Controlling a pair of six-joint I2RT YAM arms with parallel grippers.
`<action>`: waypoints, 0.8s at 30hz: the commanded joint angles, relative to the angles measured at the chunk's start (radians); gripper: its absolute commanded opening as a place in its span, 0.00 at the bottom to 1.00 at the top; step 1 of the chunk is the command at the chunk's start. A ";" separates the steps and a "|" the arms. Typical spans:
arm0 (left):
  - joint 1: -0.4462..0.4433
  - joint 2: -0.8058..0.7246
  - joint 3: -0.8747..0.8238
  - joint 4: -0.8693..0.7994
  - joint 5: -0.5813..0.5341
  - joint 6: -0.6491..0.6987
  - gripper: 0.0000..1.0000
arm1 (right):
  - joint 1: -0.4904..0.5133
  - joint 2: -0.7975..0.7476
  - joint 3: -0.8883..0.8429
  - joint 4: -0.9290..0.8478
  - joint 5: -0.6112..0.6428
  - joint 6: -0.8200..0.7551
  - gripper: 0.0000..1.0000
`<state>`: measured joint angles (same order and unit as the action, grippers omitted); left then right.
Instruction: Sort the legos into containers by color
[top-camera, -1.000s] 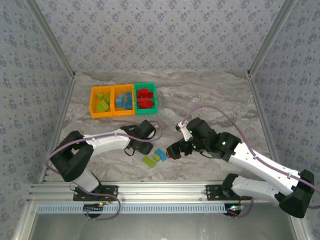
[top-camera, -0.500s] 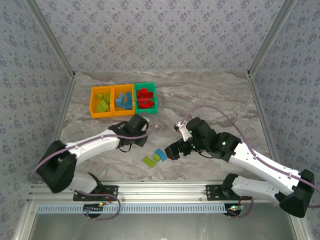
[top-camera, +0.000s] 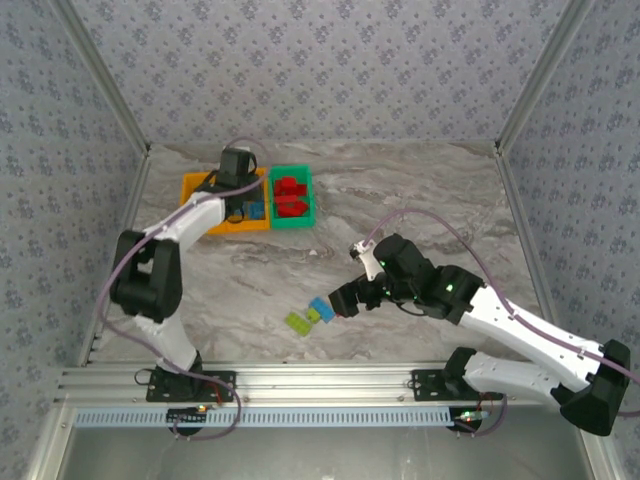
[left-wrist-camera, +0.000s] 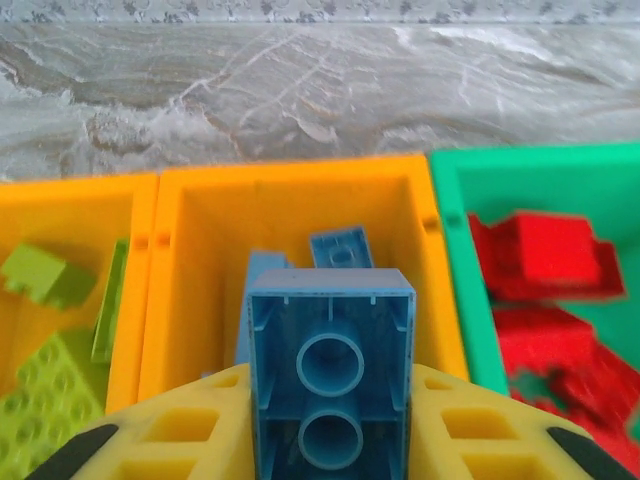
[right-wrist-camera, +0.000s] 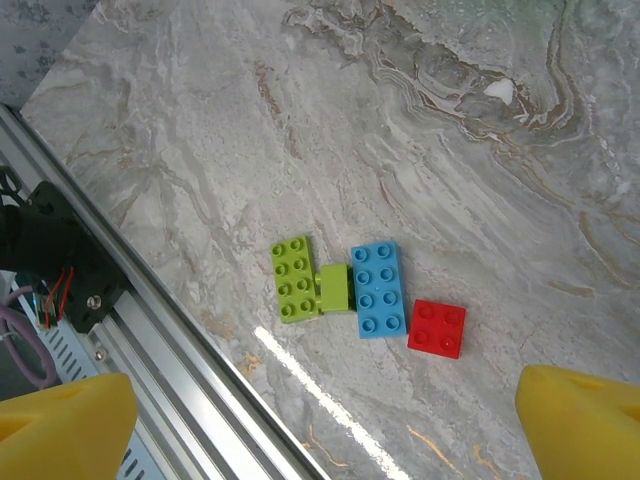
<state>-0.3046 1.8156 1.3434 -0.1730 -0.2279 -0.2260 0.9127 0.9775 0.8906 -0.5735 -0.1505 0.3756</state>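
We get the held blue brick (left-wrist-camera: 330, 340) from underneath in the left wrist view. It is a pale blue hollow shell with two round tubes inside, one above the other. The left gripper (left-wrist-camera: 330, 445) pinches it between its yellow fingers (left-wrist-camera: 180, 440). The brick hangs over the middle orange bin (left-wrist-camera: 290, 200), the one touching the green bin (left-wrist-camera: 540, 170) on the left, and more blue bricks (left-wrist-camera: 340, 248) lie in that bin beneath it. The green bin holds red bricks (left-wrist-camera: 545, 255). The outer orange bin (left-wrist-camera: 70, 205), one place further left of the green bin, holds lime bricks (left-wrist-camera: 45, 275).

From the top external view we get the layout instead. A cluster of loose bricks (top-camera: 310, 315) lies on the marbled table (top-camera: 420, 190), well apart from the green bin and toward the arm bases. The right gripper (top-camera: 345, 299) hovers just beside that cluster.

The right wrist view lets us tell the cluster apart. There is a long lime brick (right-wrist-camera: 292, 279) with eight studs and a small lime piece (right-wrist-camera: 335, 287) touching it. A blue eight-stud brick (right-wrist-camera: 379, 288) sits against that, and a red four-stud brick (right-wrist-camera: 438, 328) lies just beside the blue one's corner. The right gripper's yellow fingertips (right-wrist-camera: 60, 425) stand spread wide, holding nothing.
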 joint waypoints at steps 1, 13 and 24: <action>0.023 0.074 0.129 -0.050 0.036 -0.003 0.42 | 0.011 -0.048 -0.003 -0.020 0.031 0.030 0.99; -0.064 -0.230 -0.041 -0.059 0.123 -0.020 0.54 | 0.006 -0.060 -0.041 0.014 0.143 0.041 1.00; -0.623 -0.629 -0.435 -0.208 0.127 -0.014 0.53 | -0.163 -0.091 -0.118 0.063 0.113 0.101 1.00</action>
<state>-0.8497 1.1980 0.9779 -0.2691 -0.1097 -0.2481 0.7868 0.9134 0.7918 -0.5320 -0.0036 0.4492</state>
